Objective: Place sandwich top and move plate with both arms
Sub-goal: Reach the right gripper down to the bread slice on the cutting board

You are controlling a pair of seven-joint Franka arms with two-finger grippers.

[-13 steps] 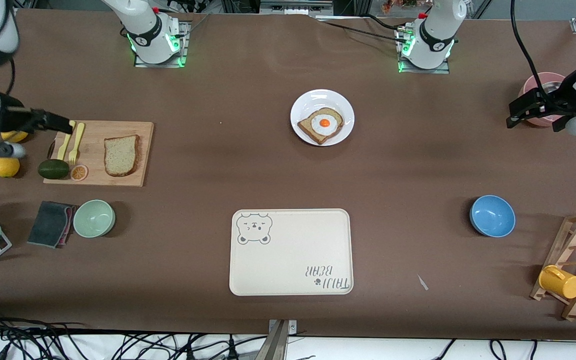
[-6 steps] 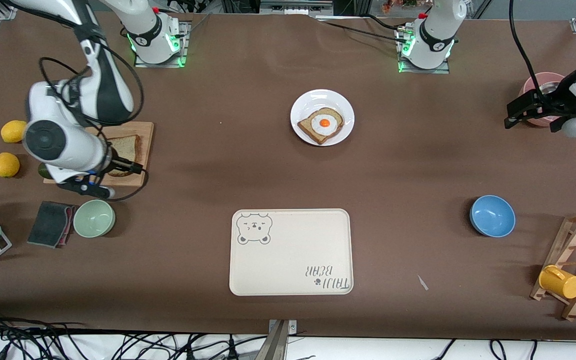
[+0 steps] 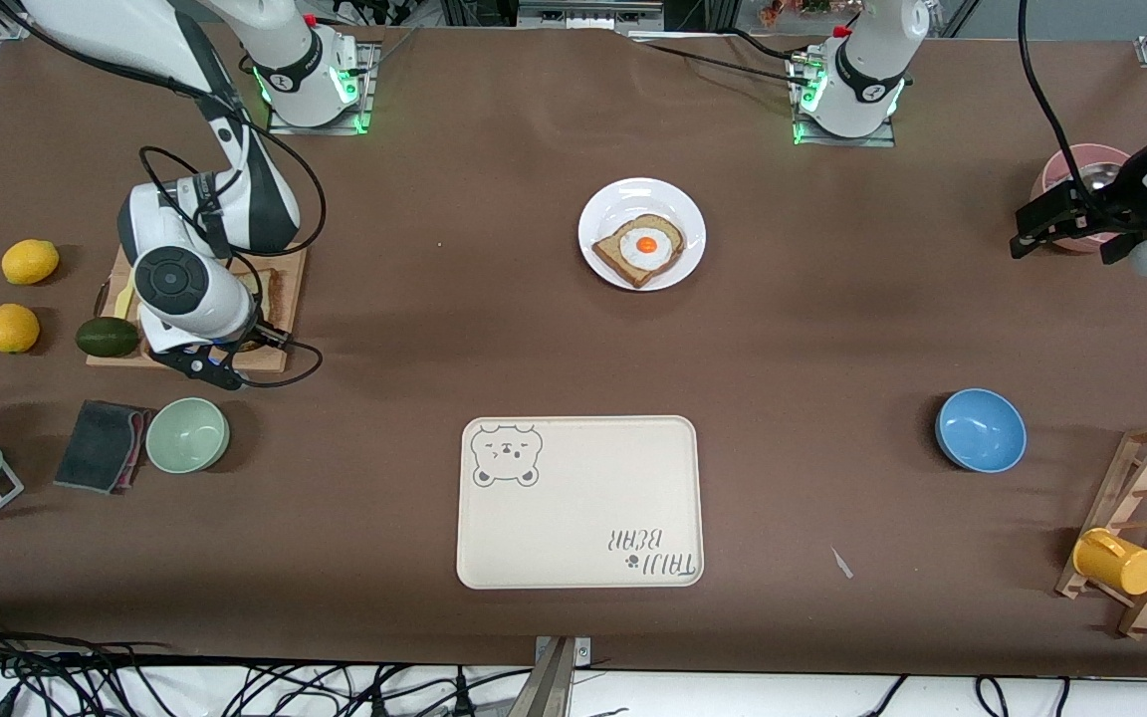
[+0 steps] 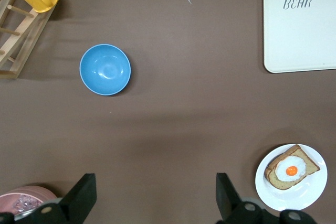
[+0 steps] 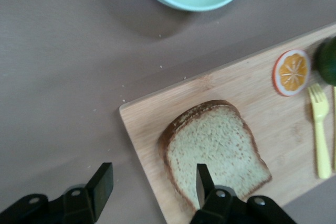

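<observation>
The sandwich top (image 5: 215, 150), a plain speckled slice with a dark crust, lies flat on a wooden cutting board (image 5: 152, 124). In the front view the right arm's wrist (image 3: 180, 289) covers most of that slice (image 3: 272, 287). My right gripper (image 5: 152, 174) hangs open just over the board's corner, one finger over the slice's crust and the other over bare table. The white plate (image 3: 603, 214) holds toast with a fried egg (image 3: 639, 249) mid-table. My left gripper (image 3: 1032, 221) waits open over the table beside a pink bowl, nothing between its fingers (image 4: 86, 192).
On the board lie a yellow fork (image 5: 320, 129) and an orange slice (image 5: 292, 72). An avocado (image 3: 106, 337) lies on the board's corner; two lemons (image 3: 30, 261), a green bowl (image 3: 187, 434) and a dark cloth (image 3: 96, 443) surround it. Cream bear tray (image 3: 578, 501), blue bowl (image 3: 980, 429), pink bowl (image 3: 1081, 164), mug rack (image 3: 1146, 528).
The right arm swung in from the table's end to above the cutting board and settled over the bread slice. The left arm stayed nearly still.
</observation>
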